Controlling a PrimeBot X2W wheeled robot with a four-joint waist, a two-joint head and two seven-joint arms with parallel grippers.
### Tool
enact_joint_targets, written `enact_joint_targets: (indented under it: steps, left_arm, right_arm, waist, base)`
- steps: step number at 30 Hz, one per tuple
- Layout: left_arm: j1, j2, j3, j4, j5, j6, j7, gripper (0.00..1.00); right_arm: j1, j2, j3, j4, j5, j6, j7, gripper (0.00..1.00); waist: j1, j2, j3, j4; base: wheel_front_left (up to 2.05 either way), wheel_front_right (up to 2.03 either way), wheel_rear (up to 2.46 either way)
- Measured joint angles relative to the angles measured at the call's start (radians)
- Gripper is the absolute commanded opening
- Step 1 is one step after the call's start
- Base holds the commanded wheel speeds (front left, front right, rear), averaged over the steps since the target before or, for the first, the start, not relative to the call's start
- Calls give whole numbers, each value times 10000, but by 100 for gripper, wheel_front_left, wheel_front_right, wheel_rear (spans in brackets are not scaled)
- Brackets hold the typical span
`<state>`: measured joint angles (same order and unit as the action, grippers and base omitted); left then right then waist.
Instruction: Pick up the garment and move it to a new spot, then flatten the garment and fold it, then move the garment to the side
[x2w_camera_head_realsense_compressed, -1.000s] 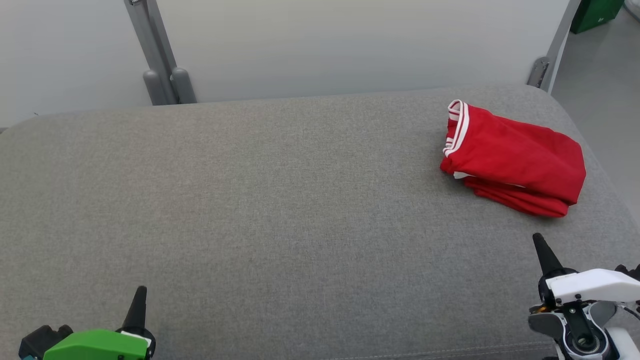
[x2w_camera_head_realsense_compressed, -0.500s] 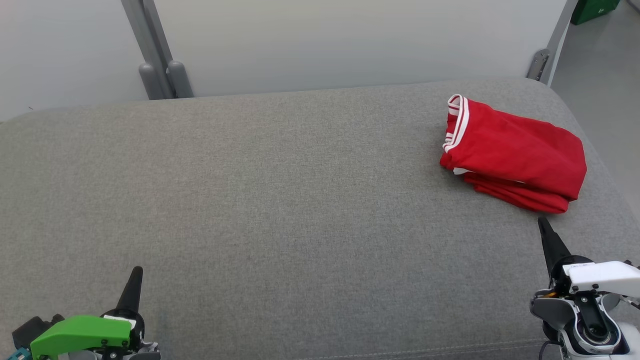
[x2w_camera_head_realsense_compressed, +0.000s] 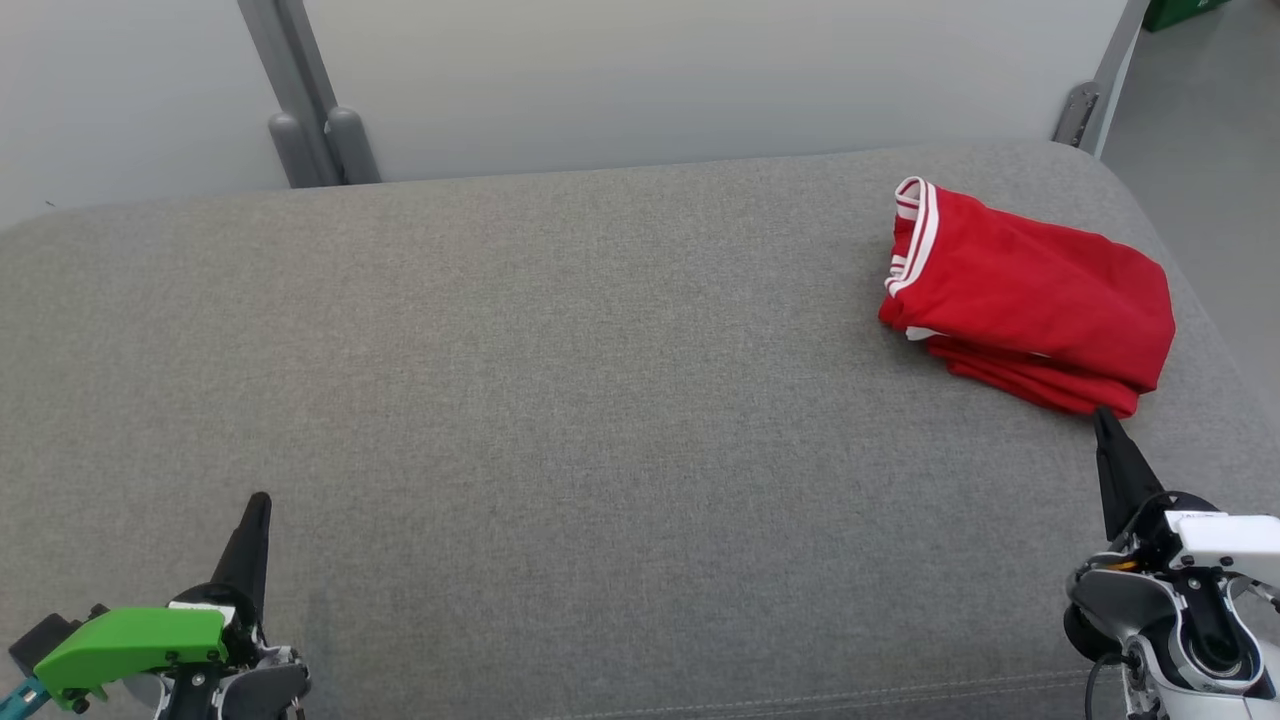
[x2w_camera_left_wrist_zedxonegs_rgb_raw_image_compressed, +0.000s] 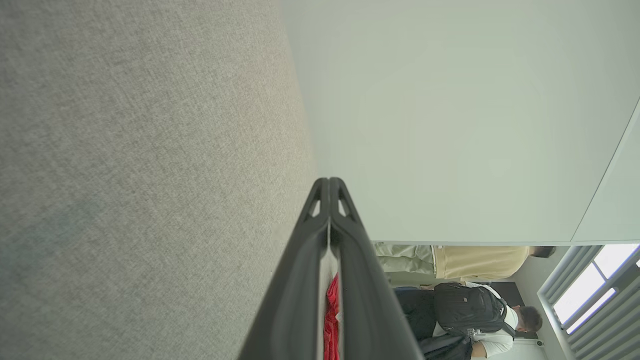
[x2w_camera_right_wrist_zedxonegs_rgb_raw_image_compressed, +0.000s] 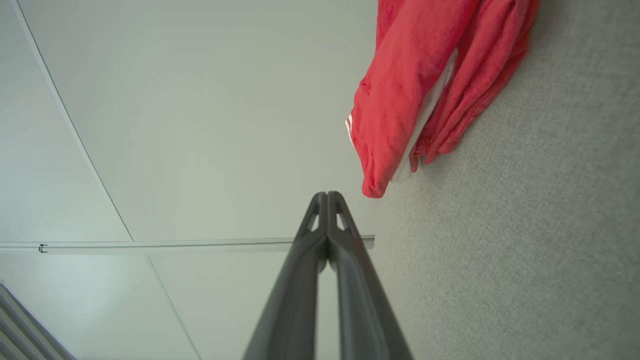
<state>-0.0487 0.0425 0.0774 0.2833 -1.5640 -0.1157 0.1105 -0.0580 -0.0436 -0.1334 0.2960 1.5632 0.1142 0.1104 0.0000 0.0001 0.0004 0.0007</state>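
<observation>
Entry, both arms free.

Left pincer (x2w_camera_head_realsense_compressed: 256, 512): fingers pressed together, nothing between them, low over the near left of the grey upholstered counter (x2w_camera_head_realsense_compressed: 600, 420). The left wrist view confirms the tips meet (x2w_camera_left_wrist_zedxonegs_rgb_raw_image_compressed: 329, 187).

Right pincer (x2w_camera_head_realsense_compressed: 1108, 432): fingers also together and empty, at the near right. Its tip points at the near right corner of the garment. In the right wrist view (x2w_camera_right_wrist_zedxonegs_rgb_raw_image_compressed: 327, 199) a gap shows between tip and cloth, so I log it as just beside, not touching.

Red garment with white-striped trim (x2w_camera_head_realsense_compressed: 1030, 300): far right of the counter, close to the right edge. It lies as a compact layered bundle, striped hem on its left end and stacked edges showing along the near side (x2w_camera_right_wrist_zedxonegs_rgb_raw_image_compressed: 415, 90). I cannot tell whether it is shorts or a shirt.

Progress, my reading only:
- The bundle looks folded, not crumpled, and sits off to one side. That fits a finished fold and set-aside.
- The same layout could equally be a starting pile, so I cannot settle it from this alone.
- If it is the start, everything is left: pick up, relocate, flatten, fold, move aside.
- The middle of the counter gives room to spread the cloth.
</observation>
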Motion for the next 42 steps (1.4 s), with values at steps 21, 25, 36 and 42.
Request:
enact_joint_targets:
  steps: [21,25,36,42]
  left_arm:
    - [-129,-52,98,-15,-349,-71,33,0]
    - [-129,-52,96,-17,-349,-71,33,0]
    - [-129,-52,96,-27,-349,-71,33,0]
    - [-129,-52,96,-31,-349,-71,33,0]
  right_arm:
    - [-21,42,-105,-81,313,33,63,0]
    - [-21,42,-105,-84,313,33,63,0]
    - [-21,42,-102,-90,324,33,61,0]
    - [-21,42,-100,-94,324,33,61,0]
  waist:
    - [0,0,23,-7]
    - [0,0,23,-7]
    - [0,0,23,-6]
    - [0,0,23,-6]
  base:
    - [0,0,0]
    - [0,0,0]
    - [0,0,0]
    - [0,0,0]
